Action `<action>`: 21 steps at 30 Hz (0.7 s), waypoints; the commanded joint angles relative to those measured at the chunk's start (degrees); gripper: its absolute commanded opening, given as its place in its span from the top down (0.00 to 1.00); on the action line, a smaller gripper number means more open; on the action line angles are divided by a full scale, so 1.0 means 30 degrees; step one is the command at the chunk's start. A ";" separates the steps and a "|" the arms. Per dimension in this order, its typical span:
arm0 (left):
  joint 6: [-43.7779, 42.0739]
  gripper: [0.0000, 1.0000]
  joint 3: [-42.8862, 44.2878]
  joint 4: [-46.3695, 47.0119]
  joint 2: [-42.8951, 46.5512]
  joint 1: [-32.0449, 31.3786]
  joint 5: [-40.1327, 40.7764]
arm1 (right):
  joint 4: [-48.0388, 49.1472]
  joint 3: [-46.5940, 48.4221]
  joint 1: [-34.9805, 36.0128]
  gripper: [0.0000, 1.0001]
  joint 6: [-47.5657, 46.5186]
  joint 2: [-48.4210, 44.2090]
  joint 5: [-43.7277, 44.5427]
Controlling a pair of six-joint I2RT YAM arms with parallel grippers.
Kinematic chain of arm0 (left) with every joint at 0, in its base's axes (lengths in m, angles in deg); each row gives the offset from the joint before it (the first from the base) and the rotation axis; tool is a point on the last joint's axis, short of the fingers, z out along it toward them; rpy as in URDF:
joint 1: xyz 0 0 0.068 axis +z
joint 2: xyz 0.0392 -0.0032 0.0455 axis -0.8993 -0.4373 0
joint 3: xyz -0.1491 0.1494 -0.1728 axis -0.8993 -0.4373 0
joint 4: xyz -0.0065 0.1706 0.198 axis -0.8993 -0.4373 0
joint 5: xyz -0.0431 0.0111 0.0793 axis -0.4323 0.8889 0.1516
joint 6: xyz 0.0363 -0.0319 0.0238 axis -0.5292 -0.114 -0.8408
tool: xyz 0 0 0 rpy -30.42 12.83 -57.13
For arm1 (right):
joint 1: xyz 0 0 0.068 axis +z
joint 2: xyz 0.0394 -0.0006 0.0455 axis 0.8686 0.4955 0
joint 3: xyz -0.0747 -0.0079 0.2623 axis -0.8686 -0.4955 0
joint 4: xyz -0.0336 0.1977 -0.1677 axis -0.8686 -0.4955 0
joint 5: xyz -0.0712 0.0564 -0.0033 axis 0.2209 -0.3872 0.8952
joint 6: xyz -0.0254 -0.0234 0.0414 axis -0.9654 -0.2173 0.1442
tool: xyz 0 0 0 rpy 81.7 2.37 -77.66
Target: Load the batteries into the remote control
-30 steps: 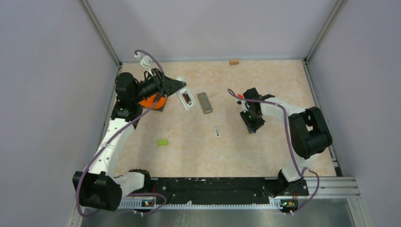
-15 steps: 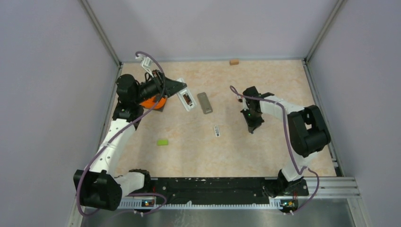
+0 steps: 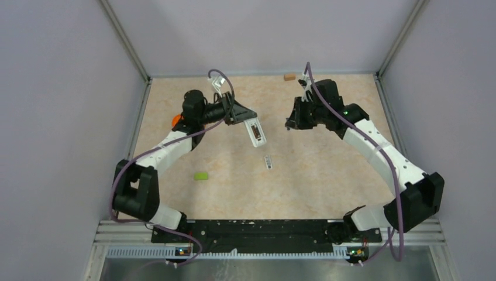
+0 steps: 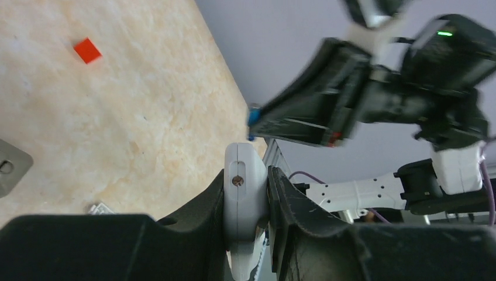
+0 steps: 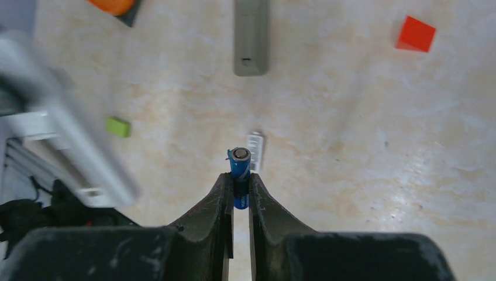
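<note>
Above the table (image 3: 327, 175), remote (image 3: 255, 130) faces battery (image 5: 240, 159).
Clamped by left gripper (image 4: 247, 175); right gripper (image 5: 240, 177) pinches battery's body: light, stiff, likely slick.

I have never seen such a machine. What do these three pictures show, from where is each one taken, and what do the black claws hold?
This is a robot with two arms, fixed at the near edge of a table. One picture looks down from above. The other two come from a small camera on each wrist, so each shows that arm's own fingers. The left gripper holds a white remote control above the table. The right gripper pinches a blue battery. On the table lie a grey cover, a green block, a red block and a small white strip.
</note>
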 commanded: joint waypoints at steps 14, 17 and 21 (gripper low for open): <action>0.6354 1.00 0.1330 0.8060 -0.6228 -0.2721 -0.0098 | -0.2205 0.3374 0.2739 1.00 0.3097 0.0029 -0.2472; 0.6652 1.00 0.1213 0.7490 -0.6661 -0.2802 0.0315 | -0.1336 0.2957 0.2789 1.00 0.3246 0.0075 -0.2274; 0.7484 1.00 0.0900 0.8370 -0.7041 -0.2813 0.0456 | -0.1584 0.3316 0.2782 1.00 0.3169 0.0696 -0.2044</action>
